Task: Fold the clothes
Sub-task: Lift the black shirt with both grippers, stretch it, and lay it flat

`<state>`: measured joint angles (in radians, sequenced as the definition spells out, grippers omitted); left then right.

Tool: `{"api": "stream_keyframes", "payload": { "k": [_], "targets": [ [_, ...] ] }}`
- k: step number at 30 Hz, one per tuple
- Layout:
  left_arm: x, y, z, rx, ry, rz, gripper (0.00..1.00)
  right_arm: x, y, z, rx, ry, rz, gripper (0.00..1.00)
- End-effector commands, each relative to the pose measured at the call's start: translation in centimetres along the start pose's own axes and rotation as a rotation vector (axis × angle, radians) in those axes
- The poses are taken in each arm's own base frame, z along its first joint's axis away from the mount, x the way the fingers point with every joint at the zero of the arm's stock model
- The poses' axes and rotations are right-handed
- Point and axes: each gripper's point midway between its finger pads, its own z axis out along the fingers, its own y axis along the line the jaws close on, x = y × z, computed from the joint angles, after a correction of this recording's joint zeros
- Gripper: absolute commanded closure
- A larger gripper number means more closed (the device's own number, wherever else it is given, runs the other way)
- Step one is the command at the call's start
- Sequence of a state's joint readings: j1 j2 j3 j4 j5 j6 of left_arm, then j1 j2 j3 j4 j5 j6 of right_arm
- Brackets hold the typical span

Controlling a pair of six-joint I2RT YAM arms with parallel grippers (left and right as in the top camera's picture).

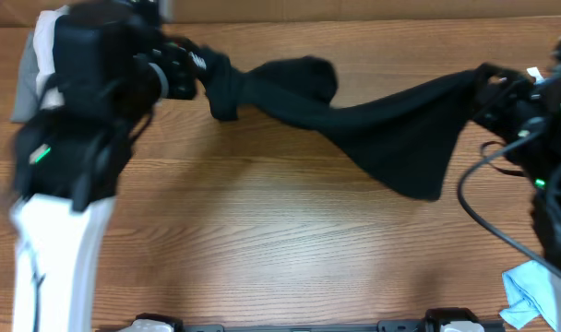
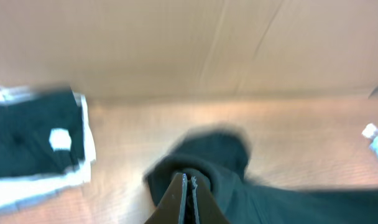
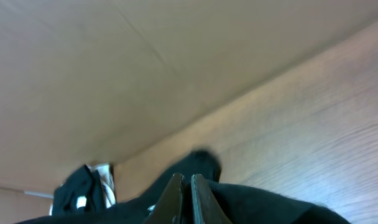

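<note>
The black garment (image 1: 382,129) hangs stretched between the two arms, above the table (image 1: 262,240). The left gripper (image 2: 188,186) and the right gripper (image 3: 186,186) both pinch its fabric tight. It looks soft, light and limp, so the corners are probably the best places to hold it.

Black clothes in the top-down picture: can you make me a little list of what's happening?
garment: black garment, stretched over the wooden table, sagging in the middle
left gripper: shut, pinching one end
right gripper: shut, pinching the other end
nearby: light blue shirt at the table's corner; folded black piece with a white tag
</note>
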<state>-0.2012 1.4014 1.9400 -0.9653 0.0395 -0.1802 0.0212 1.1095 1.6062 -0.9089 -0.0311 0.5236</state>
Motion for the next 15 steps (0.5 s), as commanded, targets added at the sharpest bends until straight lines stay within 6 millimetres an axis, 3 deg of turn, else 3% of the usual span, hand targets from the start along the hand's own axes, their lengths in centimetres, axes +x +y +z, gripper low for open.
{"api": "stream_keyframes", "payload": {
  "k": [1, 8, 12, 15],
  "targets": [
    [-5.1, -0.9, -7.1, 0.011, -0.192, 0.034, 0.96, -4.1, 1.3, -4.6, 0.004, -0.141, -0.035, 0.96],
    [-8.4, -1.0, -15.8, -0.011, -0.362, 0.048, 0.96, -6.3, 1.9, -10.5, 0.036, -0.210, -0.056, 0.96],
    [-9.3, -0.9, -19.2, -0.024, -0.435, 0.051, 0.96, -7.1, 1.9, -13.0, 0.051, -0.251, -0.052, 0.96],
    [-9.5, -0.9, -20.5, -0.023, -0.462, 0.051, 0.96, -7.4, 2.2, -14.5, 0.039, -0.269, -0.051, 0.96]
  ]
}}
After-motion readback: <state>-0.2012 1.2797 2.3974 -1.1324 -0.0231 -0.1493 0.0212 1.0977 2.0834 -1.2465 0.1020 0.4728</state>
